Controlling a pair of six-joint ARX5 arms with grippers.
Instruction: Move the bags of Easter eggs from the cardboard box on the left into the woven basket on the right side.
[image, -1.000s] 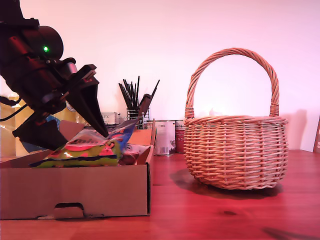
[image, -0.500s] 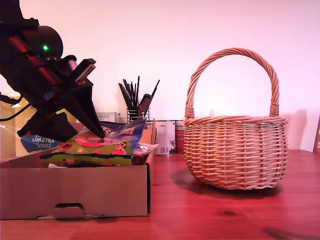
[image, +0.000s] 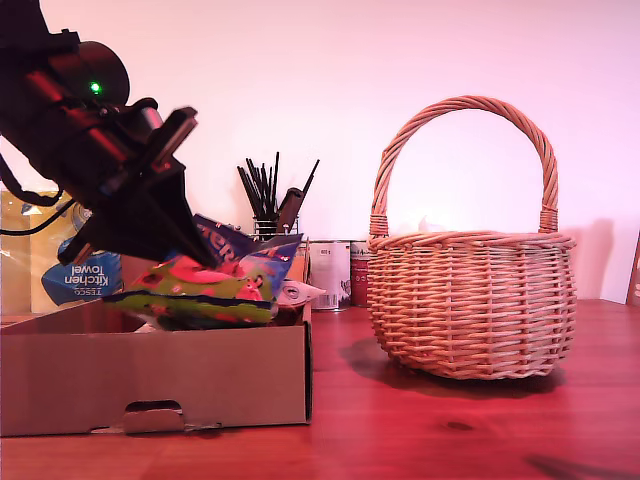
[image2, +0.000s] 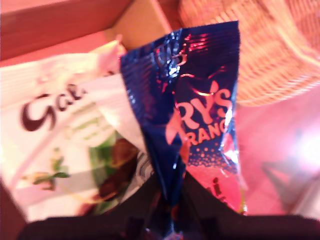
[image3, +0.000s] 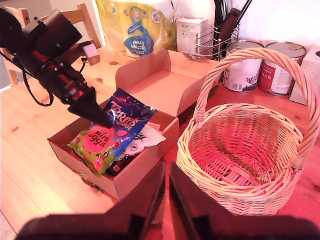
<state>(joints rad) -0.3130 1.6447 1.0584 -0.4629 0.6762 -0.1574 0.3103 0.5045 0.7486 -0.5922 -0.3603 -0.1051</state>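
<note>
Only the second wrist view shows the woven basket (image3: 240, 150) empty; my first end effector (image3: 102, 119) is clamped on a blue bag (image3: 127, 116) above the cardboard box (image3: 125, 175); my second end effector (image3: 166, 200) is nearly closed, empty.

A dark blue Terry's bag (image: 228, 243) with a green-pink part (image: 205, 293) hung lifted above the cardboard box (image: 150, 375) at the exterior view's left. A white bag (image3: 141, 140) lay inside. The woven basket (image: 472, 300) stood upright, empty, at that view's right.

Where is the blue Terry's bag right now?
On the exterior view's left, the blue Terry's bag hangs pinched in my first pincer, above the cardboard box.
</note>
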